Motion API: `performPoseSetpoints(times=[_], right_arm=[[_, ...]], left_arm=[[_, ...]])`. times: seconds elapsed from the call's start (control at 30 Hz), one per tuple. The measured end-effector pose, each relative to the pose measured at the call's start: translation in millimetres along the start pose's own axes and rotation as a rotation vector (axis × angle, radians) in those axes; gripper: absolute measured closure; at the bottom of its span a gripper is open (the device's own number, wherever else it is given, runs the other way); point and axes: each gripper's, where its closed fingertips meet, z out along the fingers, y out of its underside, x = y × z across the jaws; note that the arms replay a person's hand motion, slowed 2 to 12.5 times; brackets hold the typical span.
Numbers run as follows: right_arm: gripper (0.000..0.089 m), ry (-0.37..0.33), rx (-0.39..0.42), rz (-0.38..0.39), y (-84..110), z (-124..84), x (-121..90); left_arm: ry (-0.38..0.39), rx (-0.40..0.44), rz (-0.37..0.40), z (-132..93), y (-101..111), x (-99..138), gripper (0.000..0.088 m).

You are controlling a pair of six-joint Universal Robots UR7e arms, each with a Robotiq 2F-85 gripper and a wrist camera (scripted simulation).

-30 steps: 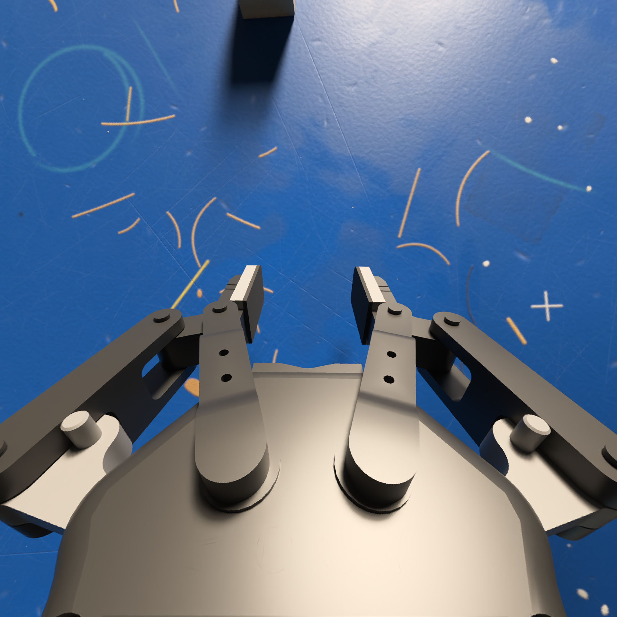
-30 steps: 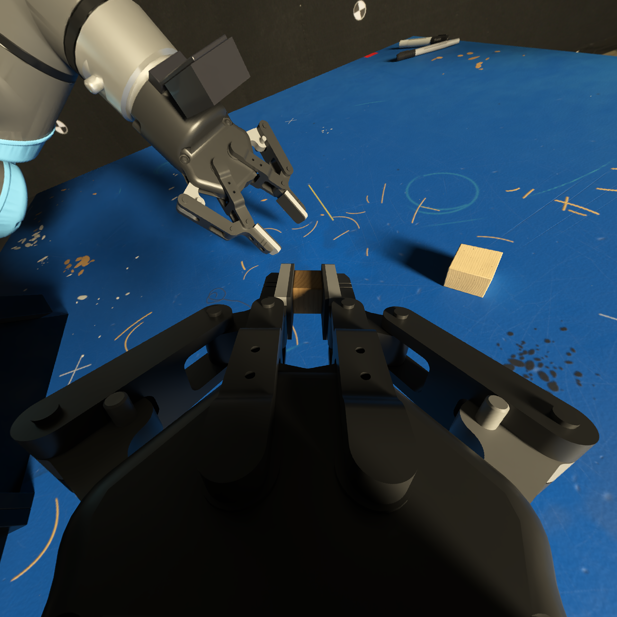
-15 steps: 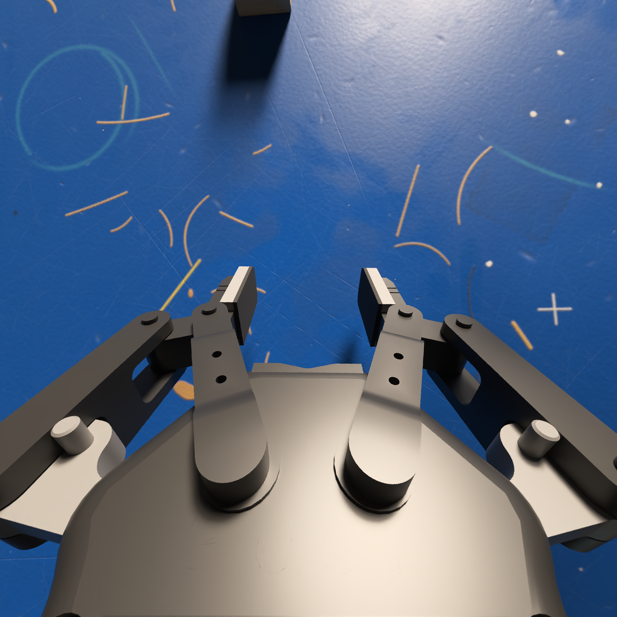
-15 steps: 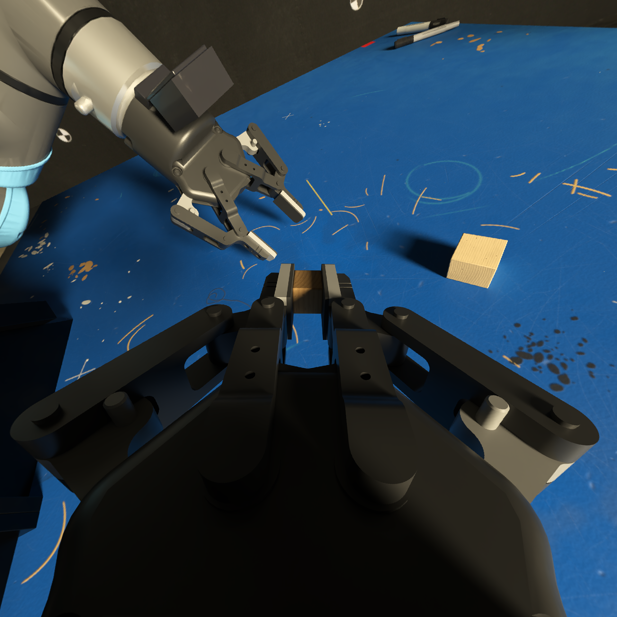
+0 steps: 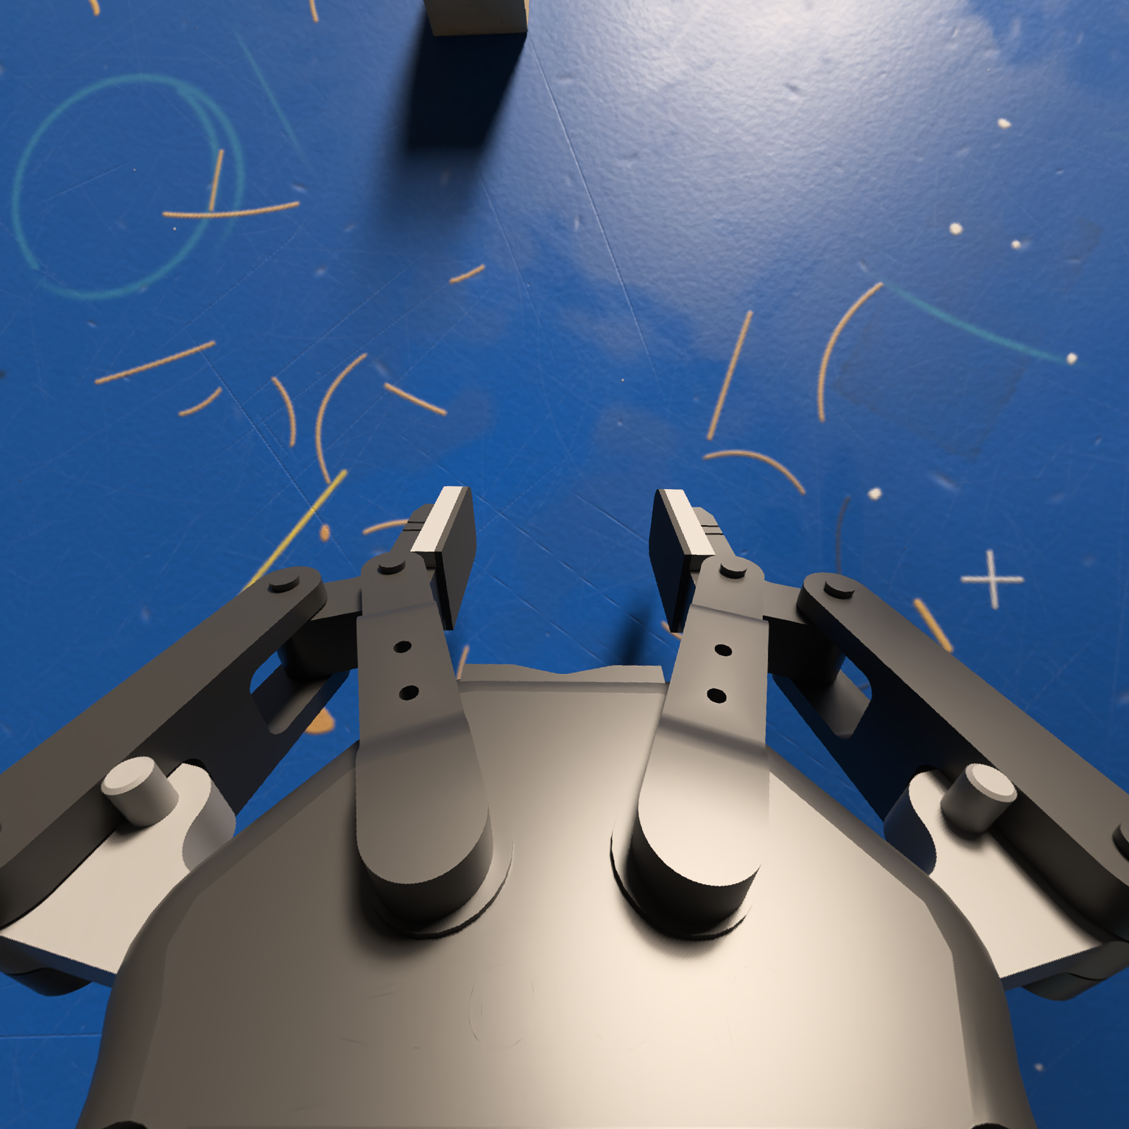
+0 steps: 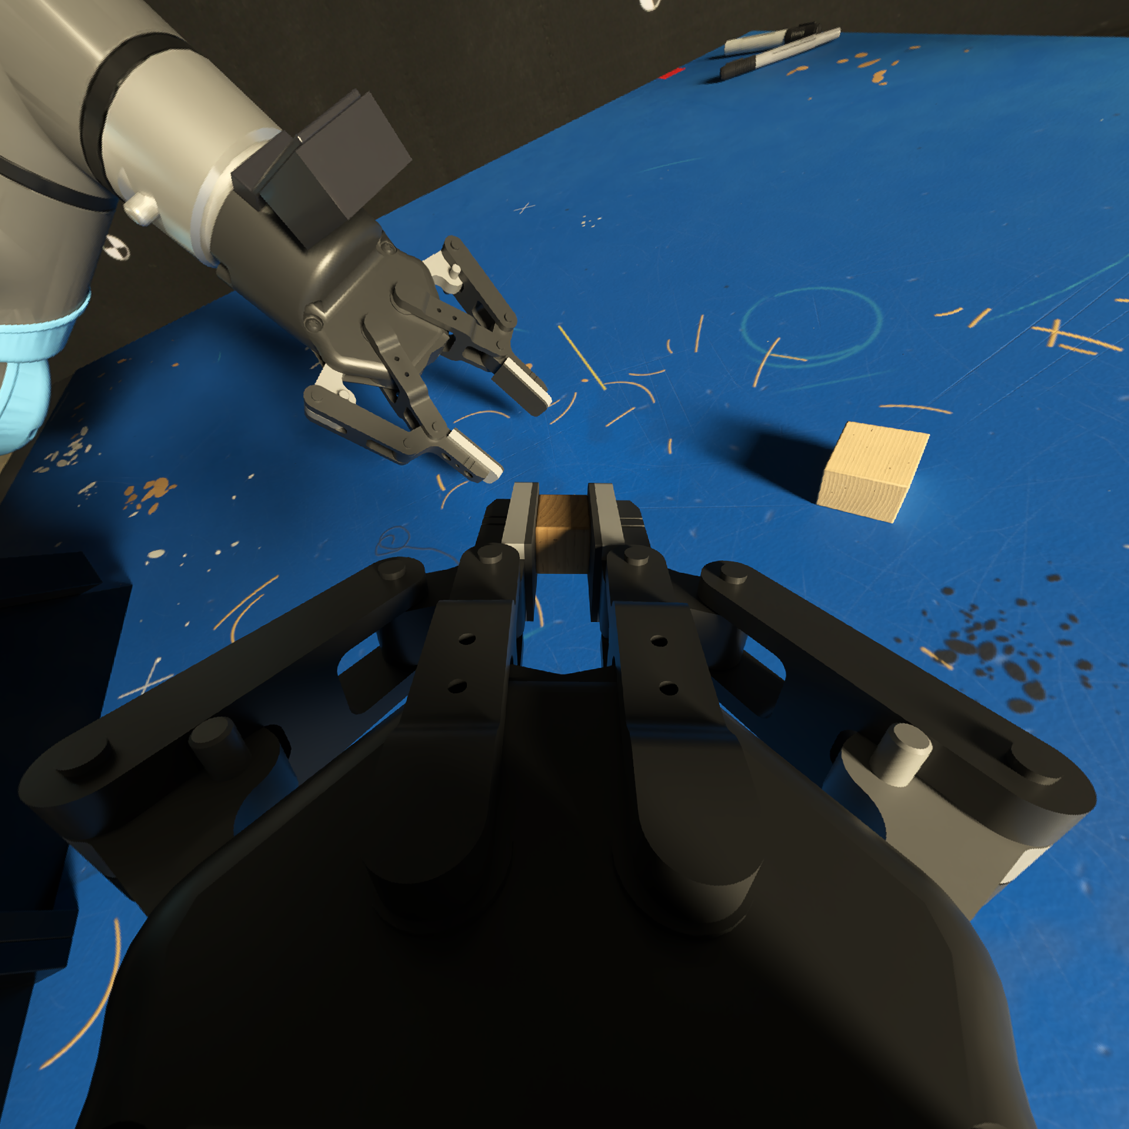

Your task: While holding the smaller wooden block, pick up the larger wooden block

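My right tool (image 6: 562, 516) pinches the small block (image 6: 561, 531), its lower part hidden between the pads. I count two blocks; the large block (image 6: 872, 471) sits alone on the blue bench (image 6: 794, 214), cut off at the top edge in my left view (image 5: 476, 15). My left tool (image 5: 559, 537) hangs spread and empty, well short of it. Two markers (image 6: 779, 46) lie at the far edge.

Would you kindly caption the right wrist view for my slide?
Right gripper clamps the smaller wooden block; open left gripper hovers short of the larger wooden block.
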Motion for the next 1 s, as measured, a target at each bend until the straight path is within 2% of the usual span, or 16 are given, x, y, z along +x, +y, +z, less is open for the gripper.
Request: performPoseSetpoints(times=[0.43,0.57,0.73,1.0], right_arm=[[0.0754,0.001,0.003,-0.001,-0.9,0.1,-0.1],[0.0754,0.002,0.005,-0.001,-1.3,-0.2,0.2],[0.0754,0.003,0.007,0.000,-1.5,-0.7,0.6],[0.0754,0.002,0.011,0.006,-1.8,-1.7,1.2]], left_arm=[[-0.015,0.013,-0.020,1.6,-2.8,4.5,0.0378],[-0.022,0.018,-0.023,2.4,-4.1,5.8,0.0398],[-0.028,0.025,-0.028,3.3,-6.1,7.3,0.0463],[-0.037,0.033,-0.033,4.8,-8.9,9.3,0.0478]])
